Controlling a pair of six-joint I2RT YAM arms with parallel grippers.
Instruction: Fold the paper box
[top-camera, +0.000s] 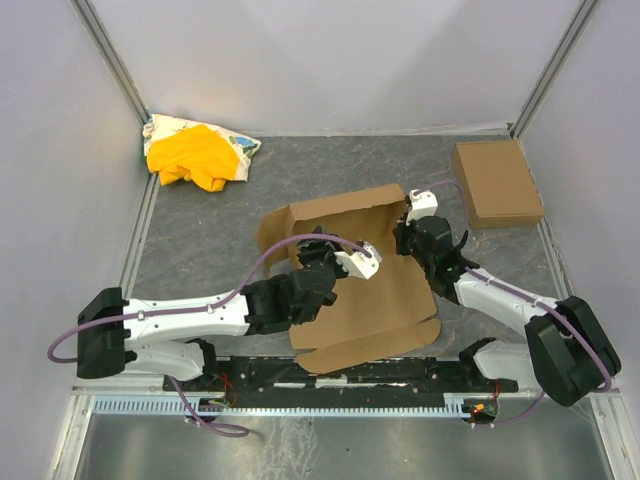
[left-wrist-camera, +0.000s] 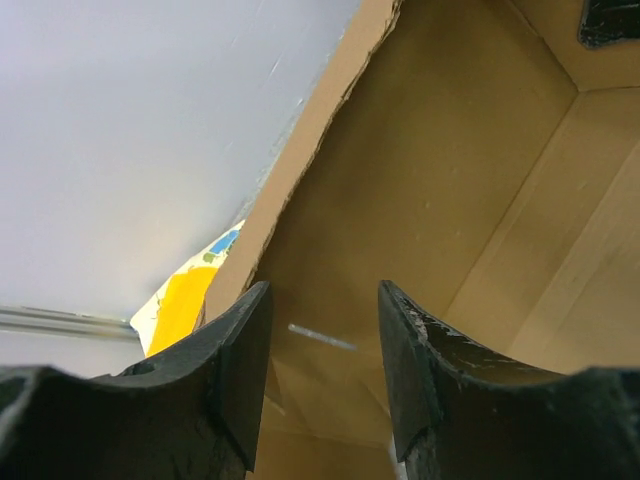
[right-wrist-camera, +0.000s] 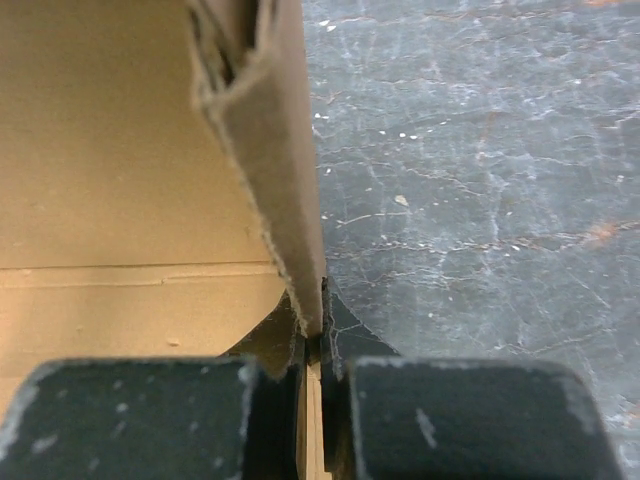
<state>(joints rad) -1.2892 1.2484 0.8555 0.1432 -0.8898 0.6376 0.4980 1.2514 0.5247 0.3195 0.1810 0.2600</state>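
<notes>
- The paper box (top-camera: 375, 305) lies in the middle of the table (top-camera: 200, 260), with bare room left and above.
- Its long side runs top to bottom, leaning left.
- The right pincer (right-wrist-camera: 312, 365) pinches its standing flap tight.
- The left pincer (left-wrist-camera: 325, 370) gapes, holding nothing.

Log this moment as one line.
paper box: partly folded | left hand: open, empty, facing box interior | right hand: shut on raised flap

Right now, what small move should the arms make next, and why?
Probably ease the left pincer toward the raised wall edge ahead and close on it: it is open, holding nothing, while the right pincer is shut on a flap of the paper box.
</notes>
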